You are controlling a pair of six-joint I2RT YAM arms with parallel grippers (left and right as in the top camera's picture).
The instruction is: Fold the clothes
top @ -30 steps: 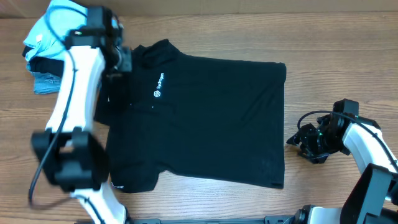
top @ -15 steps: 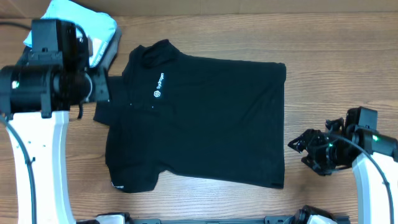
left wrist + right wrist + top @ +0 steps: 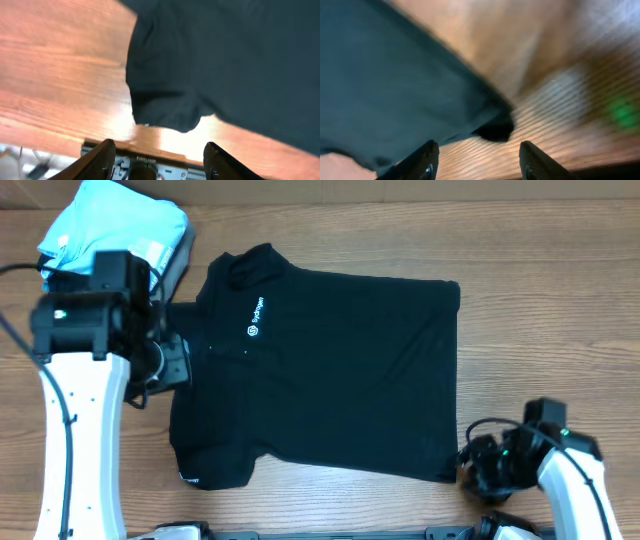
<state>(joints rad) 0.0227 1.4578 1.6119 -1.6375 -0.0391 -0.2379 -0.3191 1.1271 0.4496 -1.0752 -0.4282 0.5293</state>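
The tabletop (image 3: 540, 310) is wood-grained, warm brown, and fills nearly the whole overhead view. A dark rail (image 3: 330, 534) runs along the bottom edge of the frame. In the left wrist view the wood shows a bright glare patch near the lower middle. Past the tabletop's edge at lower left there is only a pale blur with what look like dark cables.

The black shirt (image 3: 320, 370) lies spread flat across the centre of the tabletop. Its collar (image 3: 240, 265) points to the upper left, and the small white logo (image 3: 256, 320) faces up. One short sleeve (image 3: 210, 465) reaches toward the lower left of the frame, and the hem runs down the right side.

A light-blue folded garment (image 3: 115, 225) sits in the upper left corner, with a grey item (image 3: 178, 255) under its right edge, just beside the collar.

The left claw (image 3: 175, 362) hovers at the shirt's left edge. In its own view its fingers (image 3: 105, 157) are spread, with nothing between them, above the rumpled sleeve (image 3: 165, 100).

The right claw (image 3: 478, 470) is at the lower right corner of the shirt. Its wrist view is blurred, but its fingers (image 3: 427, 157) stand apart and empty, with the hem corner (image 3: 495, 127) lying on the wood just ahead of them.
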